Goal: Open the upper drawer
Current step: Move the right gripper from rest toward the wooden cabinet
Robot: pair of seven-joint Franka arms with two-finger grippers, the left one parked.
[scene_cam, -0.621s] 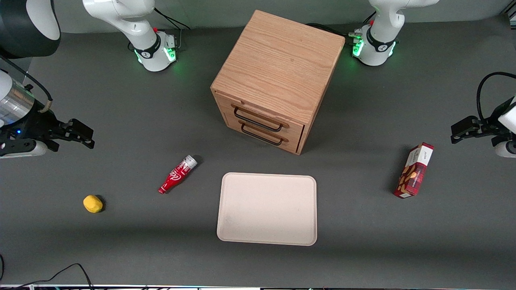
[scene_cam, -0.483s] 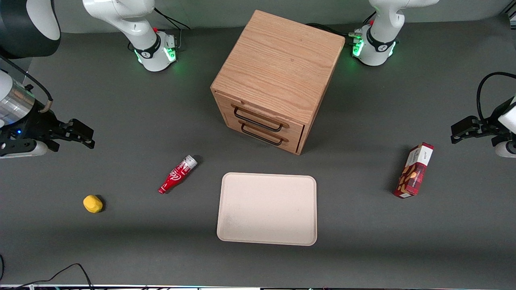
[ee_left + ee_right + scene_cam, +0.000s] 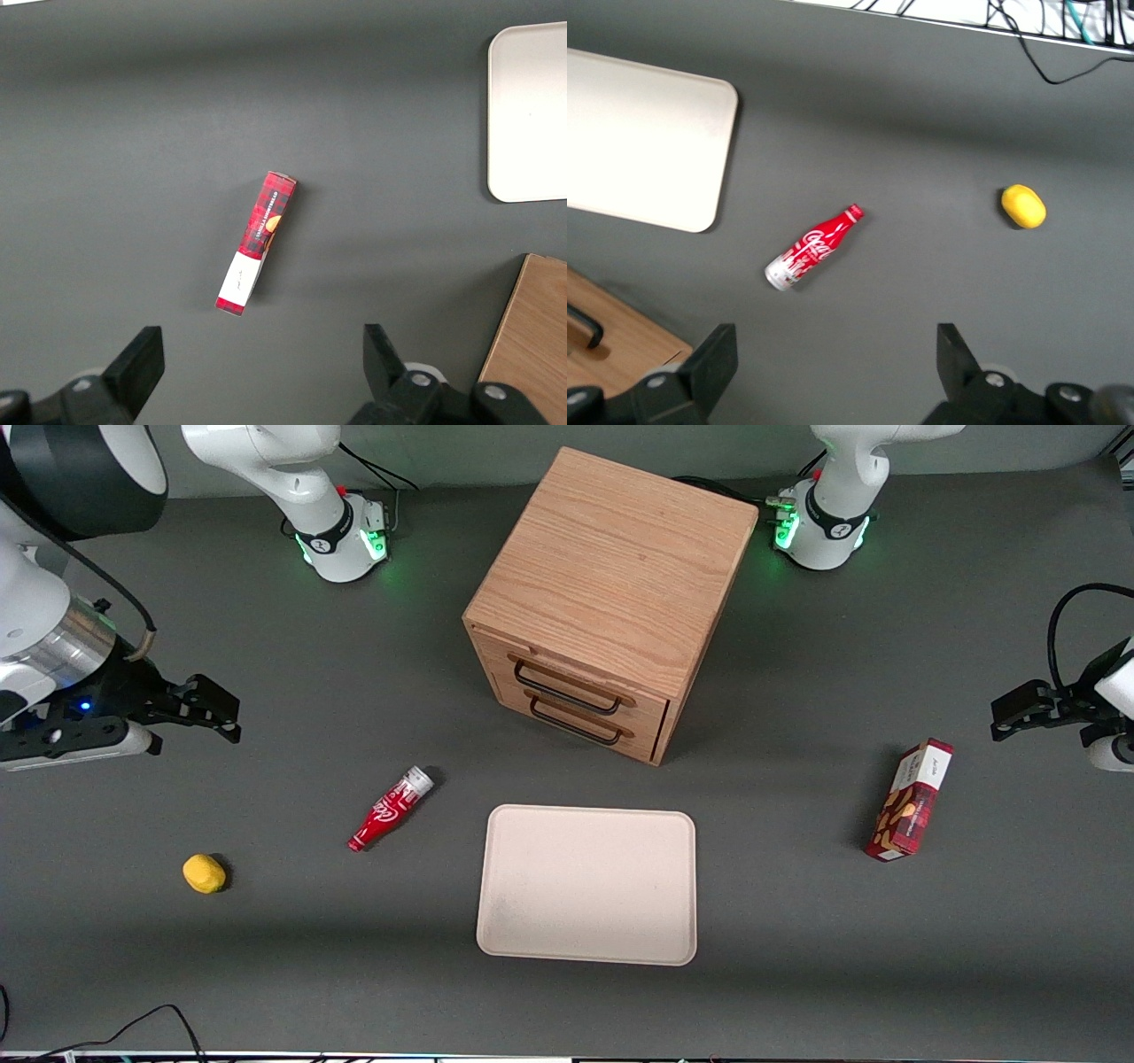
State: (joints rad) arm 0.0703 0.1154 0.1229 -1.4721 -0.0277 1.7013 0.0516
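1. Claw (image 3: 213,713) hangs wide open, empty, well apart from the cabinet (image 3: 611,567).
2. Upper drawer (image 3: 571,682) sits shut above its twin.
3. Risk: close-set handles, so it could hook the lower one.

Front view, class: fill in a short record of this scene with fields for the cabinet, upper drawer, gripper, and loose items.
cabinet: oak cube, two drawers
upper drawer: shut, black wire handle, untouched
gripper: open, empty, above the table toward the working arm's end, apart from the cabinet
tray: empty, in front of the drawers
bottle: red, lying on its side, beside the tray
yellow object: on the table, nearer the camera than the gripper
box: red, toward the parked arm's end
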